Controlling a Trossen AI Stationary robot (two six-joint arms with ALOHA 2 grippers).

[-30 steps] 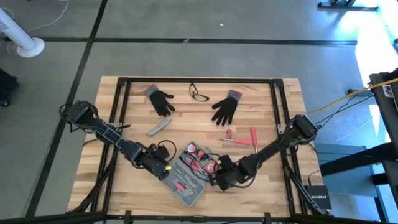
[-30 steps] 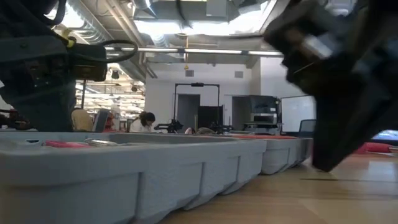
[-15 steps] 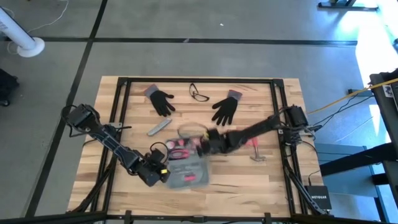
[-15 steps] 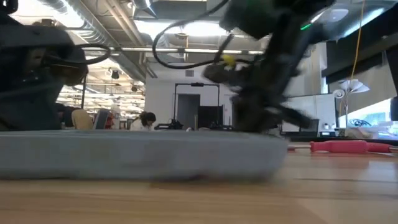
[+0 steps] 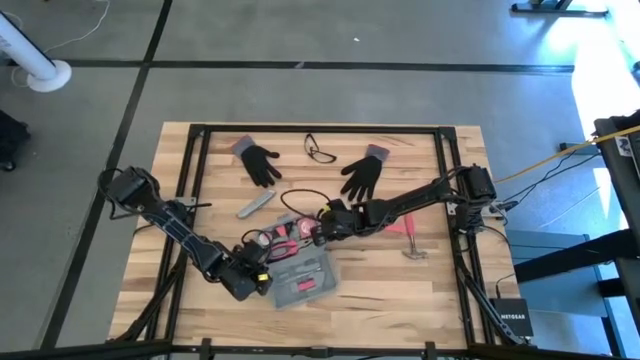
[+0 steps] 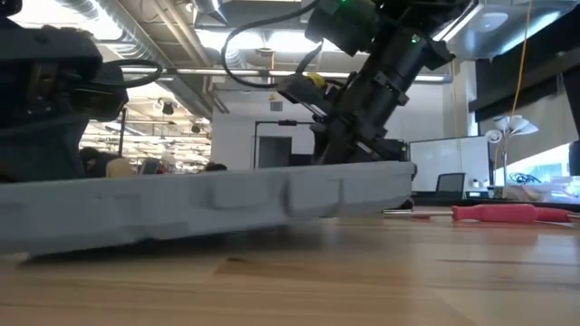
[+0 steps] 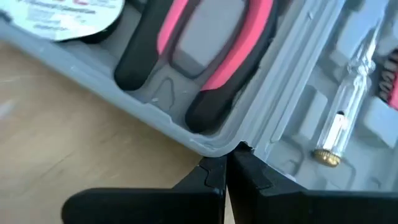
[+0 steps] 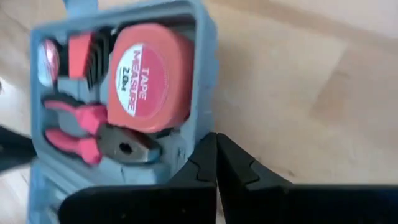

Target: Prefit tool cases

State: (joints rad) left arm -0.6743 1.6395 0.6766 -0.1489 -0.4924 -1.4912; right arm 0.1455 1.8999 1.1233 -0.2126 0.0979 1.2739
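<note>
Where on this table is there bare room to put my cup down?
Bare wood lies along the near edge right of the tool case, and at the far left corner beside the left glove. The middle is crowded: case, both tools, grey bar, hammer.

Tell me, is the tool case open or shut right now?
Open. The tool case lies spread, its recesses showing pliers and a tape measure.
</note>
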